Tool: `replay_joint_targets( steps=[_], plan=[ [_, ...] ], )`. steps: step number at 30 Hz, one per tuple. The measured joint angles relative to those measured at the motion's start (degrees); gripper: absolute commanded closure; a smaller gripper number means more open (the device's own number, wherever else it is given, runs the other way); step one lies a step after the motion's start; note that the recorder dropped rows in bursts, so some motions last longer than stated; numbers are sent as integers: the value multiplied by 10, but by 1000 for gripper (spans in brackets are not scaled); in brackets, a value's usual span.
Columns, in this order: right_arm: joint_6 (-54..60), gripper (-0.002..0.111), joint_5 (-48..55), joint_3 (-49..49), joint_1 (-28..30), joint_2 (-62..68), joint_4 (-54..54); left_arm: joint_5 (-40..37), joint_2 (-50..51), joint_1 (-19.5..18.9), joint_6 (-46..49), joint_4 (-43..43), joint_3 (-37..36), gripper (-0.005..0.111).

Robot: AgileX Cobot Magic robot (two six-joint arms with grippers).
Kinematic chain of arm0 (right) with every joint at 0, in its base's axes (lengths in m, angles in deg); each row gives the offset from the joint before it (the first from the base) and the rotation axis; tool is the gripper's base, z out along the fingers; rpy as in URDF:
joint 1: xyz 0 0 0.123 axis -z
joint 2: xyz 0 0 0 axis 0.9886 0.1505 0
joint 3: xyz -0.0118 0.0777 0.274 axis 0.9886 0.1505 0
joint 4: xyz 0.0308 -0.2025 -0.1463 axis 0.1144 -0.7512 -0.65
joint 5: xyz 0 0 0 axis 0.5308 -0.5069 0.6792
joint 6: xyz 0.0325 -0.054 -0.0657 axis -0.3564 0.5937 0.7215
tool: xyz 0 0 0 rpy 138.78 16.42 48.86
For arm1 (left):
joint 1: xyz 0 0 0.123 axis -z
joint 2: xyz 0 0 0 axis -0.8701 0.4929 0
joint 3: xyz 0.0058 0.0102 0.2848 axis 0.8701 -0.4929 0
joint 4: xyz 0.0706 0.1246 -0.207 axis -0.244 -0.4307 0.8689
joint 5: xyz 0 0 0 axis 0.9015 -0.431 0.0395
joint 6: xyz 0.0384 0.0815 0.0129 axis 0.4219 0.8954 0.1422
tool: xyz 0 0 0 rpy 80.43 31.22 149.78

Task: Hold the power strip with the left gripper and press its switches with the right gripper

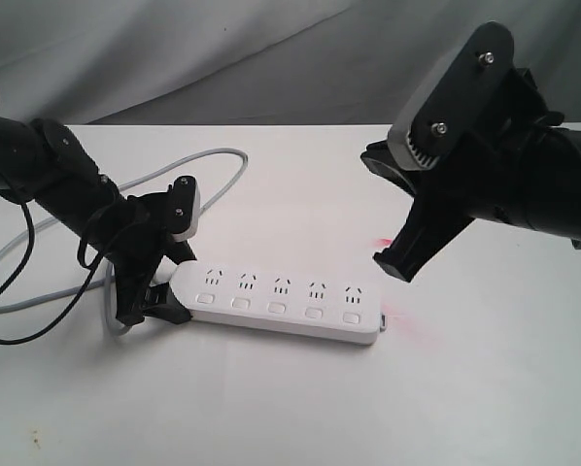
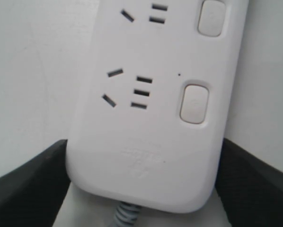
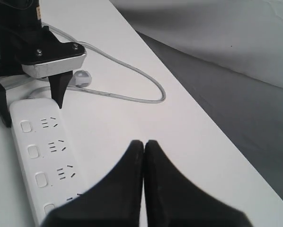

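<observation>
We see a white table (image 1: 271, 408) where the strip (image 1: 281, 301) lies flat, one end clamped between the left gripper's (image 1: 177, 283) fingers, likely so it cannot slide when pressed. The right gripper (image 1: 399, 262), fingers pressed together and empty, hovers with the strip's other end below it, clear of the five switches (image 1: 276, 308), likely to poke as a single tip.

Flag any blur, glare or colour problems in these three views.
Exterior view: soft even light, power strip sharp, right gripper a near-black mass, faint pink blotches on the table. Left wrist view: strip slightly soft, embossed lettering unreadable, left gripper reduced to dark blurs at the edges. Right wrist view: closed right fingertips out of focus, strip crisper behind.
</observation>
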Motion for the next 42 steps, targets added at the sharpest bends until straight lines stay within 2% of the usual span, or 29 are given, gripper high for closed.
replay_joint_targets(
  steps=[24,29,34,37,42],
  plan=[
    [-1,108,-12,0,0,-4,0,0,0,0,0,0,0,34],
    [-1,108,-17,0,0,-51,0,0,0,0,0,0,0,34],
    [-1,108,-67,0,0,-140,-1,0,0,0,0,0,0,34],
    [-1,108,-75,0,21,-195,-1,0,0,0,0,0,0,34],
    [-1,108,-69,13,101,-271,-1,0,0,0,0,0,0,34]
  ],
)
